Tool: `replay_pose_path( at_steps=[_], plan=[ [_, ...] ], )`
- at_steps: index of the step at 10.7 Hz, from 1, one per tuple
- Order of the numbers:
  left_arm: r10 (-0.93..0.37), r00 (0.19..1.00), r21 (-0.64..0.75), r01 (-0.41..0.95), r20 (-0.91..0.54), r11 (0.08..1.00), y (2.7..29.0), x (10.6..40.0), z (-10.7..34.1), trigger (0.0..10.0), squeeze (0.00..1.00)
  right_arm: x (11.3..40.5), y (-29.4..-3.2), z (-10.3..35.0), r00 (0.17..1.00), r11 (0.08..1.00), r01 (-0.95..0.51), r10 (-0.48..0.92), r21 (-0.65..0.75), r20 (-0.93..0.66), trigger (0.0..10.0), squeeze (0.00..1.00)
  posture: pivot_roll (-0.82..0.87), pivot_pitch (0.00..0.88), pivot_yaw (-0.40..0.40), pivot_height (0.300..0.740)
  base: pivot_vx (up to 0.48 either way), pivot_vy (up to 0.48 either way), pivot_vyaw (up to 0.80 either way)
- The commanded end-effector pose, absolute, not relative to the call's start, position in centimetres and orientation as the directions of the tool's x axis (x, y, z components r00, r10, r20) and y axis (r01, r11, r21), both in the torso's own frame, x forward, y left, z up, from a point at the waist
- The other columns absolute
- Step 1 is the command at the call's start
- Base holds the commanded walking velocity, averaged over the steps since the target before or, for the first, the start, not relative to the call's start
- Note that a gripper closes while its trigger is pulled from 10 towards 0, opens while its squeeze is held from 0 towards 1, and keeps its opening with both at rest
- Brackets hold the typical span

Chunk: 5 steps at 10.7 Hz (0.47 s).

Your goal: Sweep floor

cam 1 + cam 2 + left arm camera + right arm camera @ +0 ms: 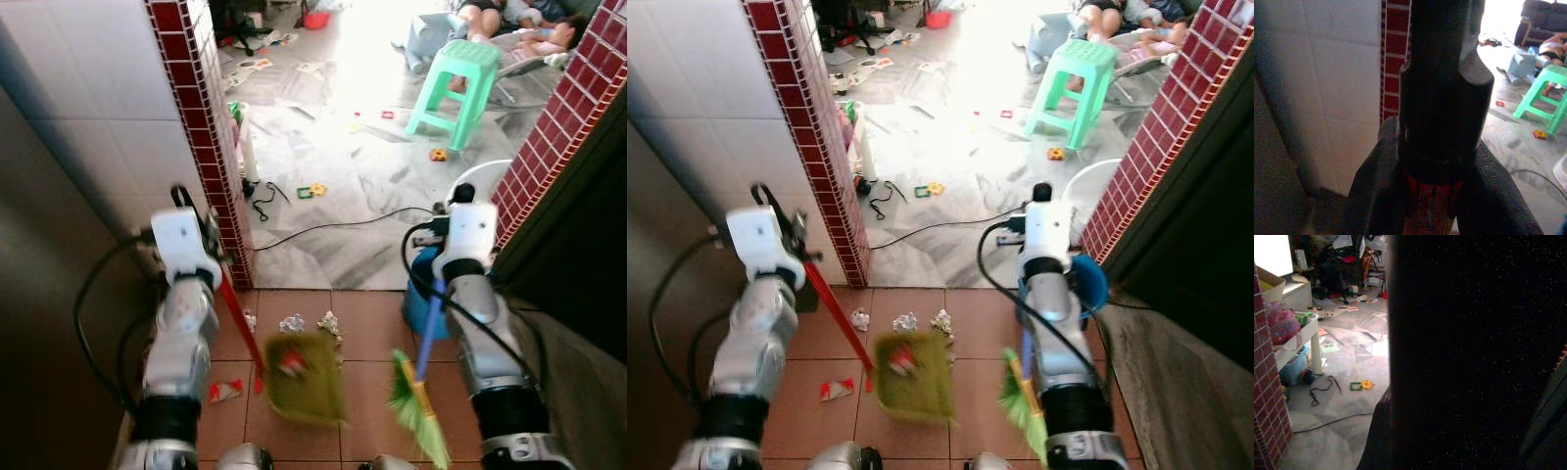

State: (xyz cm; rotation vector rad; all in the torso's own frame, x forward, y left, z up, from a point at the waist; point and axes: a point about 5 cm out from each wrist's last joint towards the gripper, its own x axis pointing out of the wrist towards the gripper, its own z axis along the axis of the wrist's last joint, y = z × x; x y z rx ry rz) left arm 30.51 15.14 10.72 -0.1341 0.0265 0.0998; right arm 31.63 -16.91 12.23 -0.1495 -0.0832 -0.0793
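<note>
A green dustpan (304, 377) with a red handle (235, 313) is held just above the terracotta tiles and holds a scrap of litter. My left gripper (1435, 205) is shut on the top of that handle, by the brick pillar. My right gripper (453, 211) is shut on the blue handle (429, 328) of a green broom (419, 411), whose bristles hang just right of the dustpan. Crumpled paper bits (292, 323) lie just beyond the dustpan. A red and white wrapper (225, 392) lies to its left.
A red-tiled pillar (211, 147) stands on the left and a red-tiled wall (558, 147) on the right. A blue bucket (421, 299) sits by my right arm. Beyond are a black cable (333, 230), a green stool (460, 83), scattered toys and a lying person (519, 24).
</note>
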Motion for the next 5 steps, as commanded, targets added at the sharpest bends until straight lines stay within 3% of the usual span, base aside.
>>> replay_pose_path(
  at_steps=[1,2,5],
  plan=[
    [0.071,0.997,-0.150,-0.067,0.024,0.986,14.76,30.71,12.37,10.0,0.00,31.62,-17.04,12.72,0.990,0.986,0.103,-0.089,-0.133,0.109,10.0,0.00,-0.07,0.000,0.025,0.740,0.000,-0.247,-0.71],
    [0.061,0.998,-0.151,-0.057,0.023,0.987,14.60,30.59,12.46,10.0,0.00,31.59,-17.15,12.66,0.990,0.986,0.109,-0.096,-0.128,0.106,10.0,0.00,-0.07,0.000,0.026,0.740,0.000,-0.296,-0.52],
    [0.038,0.999,-0.168,-0.033,0.024,0.985,14.06,30.89,13.03,10.0,0.00,31.72,-17.33,12.68,0.989,0.986,0.121,-0.110,-0.114,0.101,10.0,0.00,-0.08,0.000,0.028,0.740,0.000,-0.386,0.00]
  ],
)
